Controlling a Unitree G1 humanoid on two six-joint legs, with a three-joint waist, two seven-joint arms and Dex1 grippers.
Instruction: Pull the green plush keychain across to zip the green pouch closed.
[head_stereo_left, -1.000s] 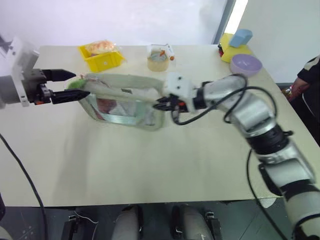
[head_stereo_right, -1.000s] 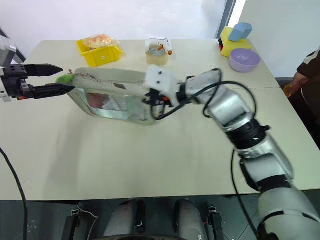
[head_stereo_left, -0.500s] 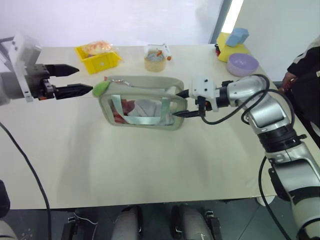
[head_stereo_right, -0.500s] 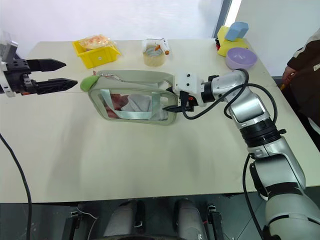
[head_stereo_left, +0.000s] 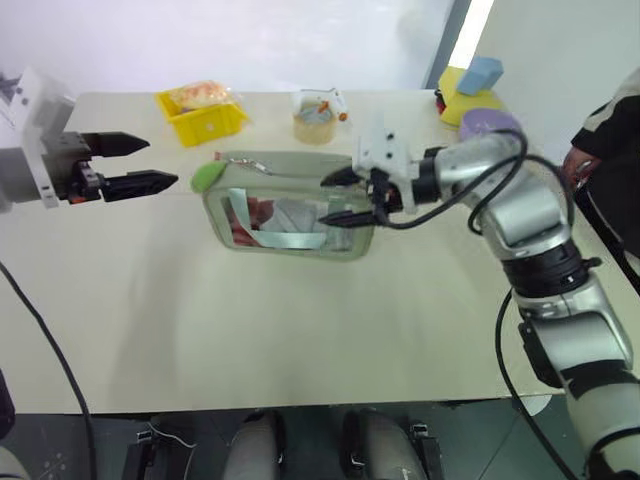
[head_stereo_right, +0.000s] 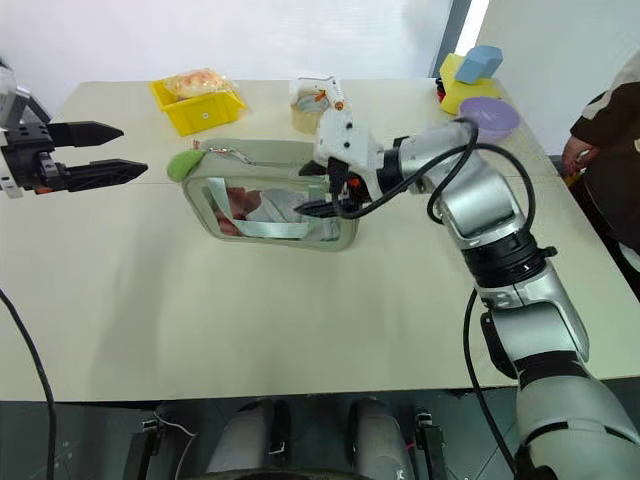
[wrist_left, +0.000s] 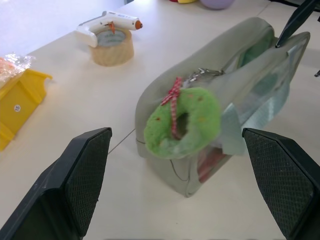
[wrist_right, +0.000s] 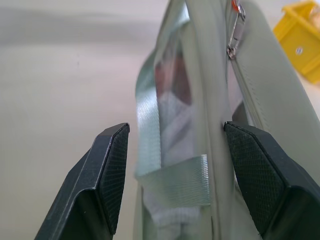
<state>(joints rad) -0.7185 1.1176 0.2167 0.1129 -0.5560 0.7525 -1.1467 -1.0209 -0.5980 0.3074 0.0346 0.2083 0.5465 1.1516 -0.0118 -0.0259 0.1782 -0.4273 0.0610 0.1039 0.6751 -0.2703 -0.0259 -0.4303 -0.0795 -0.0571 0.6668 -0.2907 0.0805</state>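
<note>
At the centre of the table (head_stereo_left: 300, 330), the green pouch (head_stereo_left: 290, 205) stands on its long edge, its clear window side facing the camera, with a light green strap and reddish and white contents visible through the plastic. The green plush keychain (head_stereo_left: 207, 176) hangs at the pouch's left end, attached near the top seam; the left wrist view shows it as a fuzzy lime ring with a red ribbon (wrist_left: 182, 120).

The right gripper (head_stereo_left: 338, 197) is at the pouch's right end with its jaws partly open. One black finger sits over the top edge and the other lies against the window side, so the pouch end lies between them. The right wrist view shows the pouch passing between the two pads, with a gap on at least one side; whether either pad presses the fabric cannot be determined.

The left gripper (head_stereo_left: 158, 163) hovers to the left of the keychain, jaws fully apart and empty, pointing toward the plush ball without touching it.

Behind the pouch stand a yellow tray (head_stereo_left: 205, 118) and a roll of tape (head_stereo_left: 314, 125). A purple bowl (head_stereo_left: 488, 122) rests at the far right corner.
</note>
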